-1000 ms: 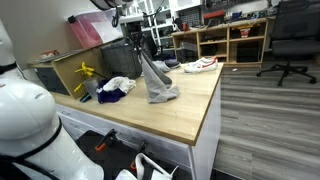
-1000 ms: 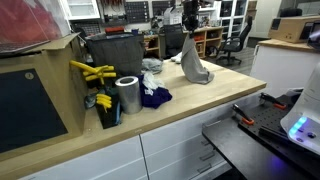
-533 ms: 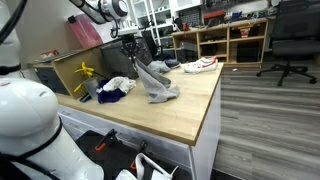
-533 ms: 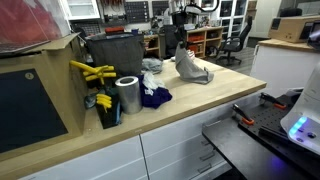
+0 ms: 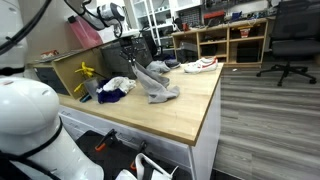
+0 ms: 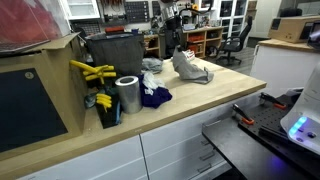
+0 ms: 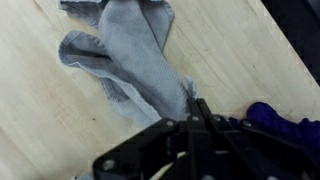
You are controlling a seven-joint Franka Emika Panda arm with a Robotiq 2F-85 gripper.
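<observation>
Grey cloth (image 5: 158, 88): a second ago it hung tall from my jaws. Now only its lower part lies slumped on the wooden surface (image 5: 185, 118), with the rest still held up. In the wrist view an edge is pinched between my closed jaws and the rest is in loose folds ahead. I have come down and shifted toward the blue cloth (image 6: 155, 97), now just beside the grip. Cloth is lowered, not released. The hold looks thin, on the edge only.

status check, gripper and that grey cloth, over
Gripper shut, pinching an edge of the grey cloth. Cloth's lower part lying on the wooden table, the rest held up. Blue cloth close beside the gripper.
</observation>
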